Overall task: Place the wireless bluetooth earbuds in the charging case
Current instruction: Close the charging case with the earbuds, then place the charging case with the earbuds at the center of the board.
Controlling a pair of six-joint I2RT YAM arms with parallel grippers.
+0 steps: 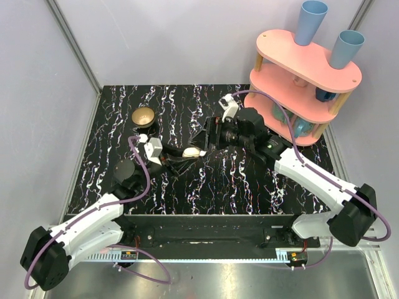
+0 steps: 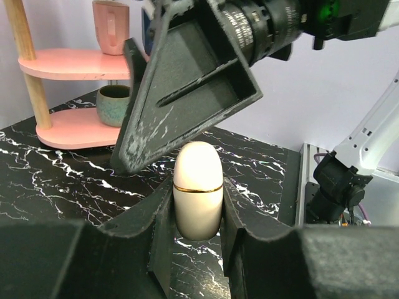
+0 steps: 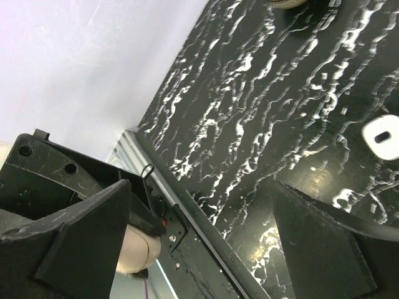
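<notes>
My left gripper is shut on a cream egg-shaped charging case with a gold seam, its lid closed. In the left wrist view the case stands upright between my fingers, well above the tabletop. My right gripper is open and empty, right beside and above the case. One of its fingers hangs over the case's top. In the right wrist view the case peeks out behind the right gripper's left finger. No earbuds show in any view.
A tan round bowl sits at the back left of the black marbled table. A small white rounded object lies near it. A pink three-tier shelf with blue cups and mugs stands at the back right.
</notes>
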